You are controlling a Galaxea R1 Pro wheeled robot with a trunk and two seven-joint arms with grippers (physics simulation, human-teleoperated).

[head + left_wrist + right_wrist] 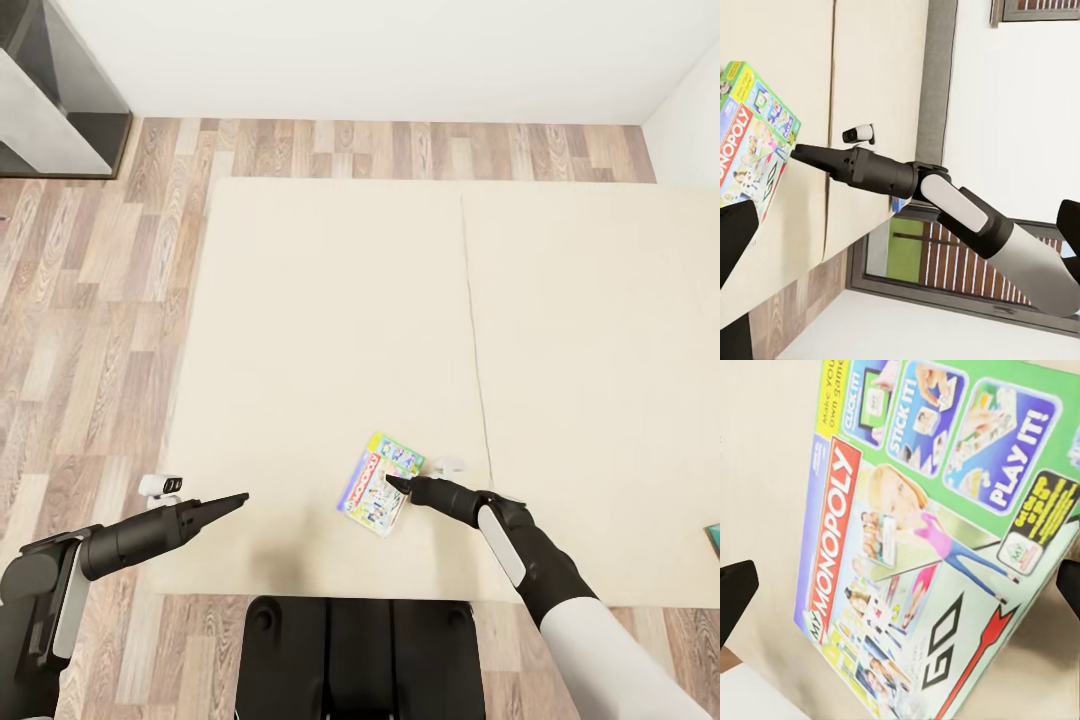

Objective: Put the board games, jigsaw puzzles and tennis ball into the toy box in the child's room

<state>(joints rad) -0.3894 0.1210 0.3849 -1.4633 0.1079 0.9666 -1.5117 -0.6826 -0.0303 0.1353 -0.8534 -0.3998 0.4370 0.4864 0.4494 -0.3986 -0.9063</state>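
1. A green-edged Monopoly board game (377, 484) lies flat on the beige bed (330, 330), near its front edge.
2. The right gripper (397, 485) touches the box's right edge, jaws spread apart around it.
3. The left gripper (235, 499) hovers over the bed's left corner; whether its jaws are parted, I cannot tell.

The bed (330, 300), a plain beige mattress in two sections divided by a straight seam, stands on a wood-plank floor (90, 300) near a white wall. A green-edged board game (378, 484) with a red banner lies flat near its front edge, just left of the seam. Another box's corner (713, 540) shows at the far right edge.
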